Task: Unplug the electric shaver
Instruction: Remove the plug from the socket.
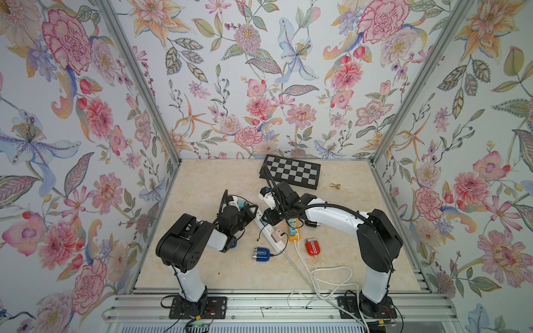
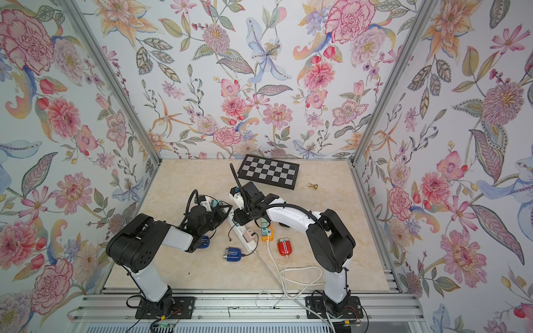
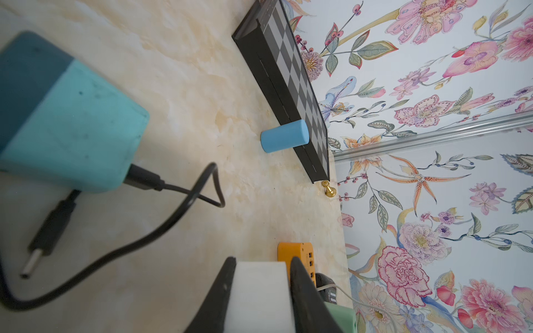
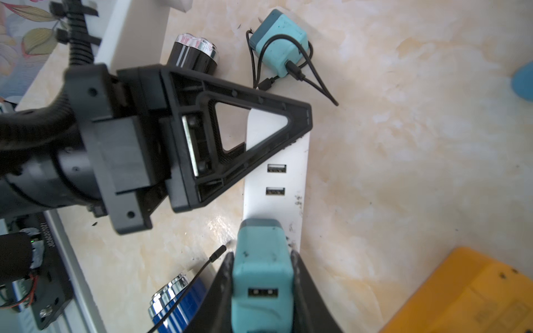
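Floral walls box in a marbled bench (image 1: 207, 184). Left of centre, the left end effector (image 3: 262, 265) is clamped across the white power strip (image 4: 275, 178), pinning it. At lower centre lies the blue electric shaver (image 1: 261, 254), lead running toward the strip. Right of that, the right end effector (image 4: 261, 255) is clamped on a teal adapter (image 4: 261, 276) standing on the strip: pull straight off the strip face, no twisting, left holding firm; which shaver it feeds I cannot tell
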Controlling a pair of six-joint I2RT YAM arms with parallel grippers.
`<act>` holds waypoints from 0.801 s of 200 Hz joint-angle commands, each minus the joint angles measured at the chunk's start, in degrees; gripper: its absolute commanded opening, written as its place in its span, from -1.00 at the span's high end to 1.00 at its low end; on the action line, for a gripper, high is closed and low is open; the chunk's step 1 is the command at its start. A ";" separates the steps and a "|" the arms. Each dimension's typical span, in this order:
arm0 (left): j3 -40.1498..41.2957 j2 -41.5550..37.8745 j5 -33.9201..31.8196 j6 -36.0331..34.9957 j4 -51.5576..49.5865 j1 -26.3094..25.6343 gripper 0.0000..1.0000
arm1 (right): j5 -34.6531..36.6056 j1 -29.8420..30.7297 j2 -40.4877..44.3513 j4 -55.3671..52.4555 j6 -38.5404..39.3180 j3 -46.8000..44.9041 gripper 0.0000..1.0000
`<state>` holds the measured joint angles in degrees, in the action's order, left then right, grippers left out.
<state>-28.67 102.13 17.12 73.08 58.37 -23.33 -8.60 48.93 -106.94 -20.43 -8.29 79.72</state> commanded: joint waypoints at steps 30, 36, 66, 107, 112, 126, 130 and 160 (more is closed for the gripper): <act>-1.37 1.89 -0.78 -6.54 -5.96 -0.55 1.00 | 12.69 2.96 4.13 5.03 5.04 1.16 1.00; -1.43 1.93 -0.65 -6.76 -6.24 -0.49 1.00 | 11.00 2.20 4.27 5.04 4.54 1.05 1.00; -0.84 1.45 -0.52 -7.33 -5.86 -0.54 1.00 | -1.99 -3.77 4.82 5.25 -1.15 0.46 1.00; 0.10 1.23 -0.26 -6.93 -3.95 -0.60 1.00 | -17.39 -10.07 2.59 7.89 -6.27 -0.98 1.00; 0.17 1.10 -0.33 -6.94 -3.88 -0.50 1.00 | -17.50 -10.18 2.40 7.95 -6.36 -0.99 1.00; 0.19 1.03 -0.60 -6.98 -4.01 -0.49 1.00 | -16.96 -9.85 2.28 7.94 -6.64 -0.84 1.00; 0.19 1.04 -0.68 -7.05 -4.13 -0.49 1.00 | -15.73 -9.47 2.41 7.91 -6.73 -0.73 1.00; 0.12 1.92 -1.00 -6.57 -3.71 -0.51 1.00 | -1.44 -2.44 5.16 6.31 0.46 0.53 1.00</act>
<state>-29.87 102.13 17.61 71.59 57.10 -23.79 -20.23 41.39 -105.62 -16.95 -12.40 77.76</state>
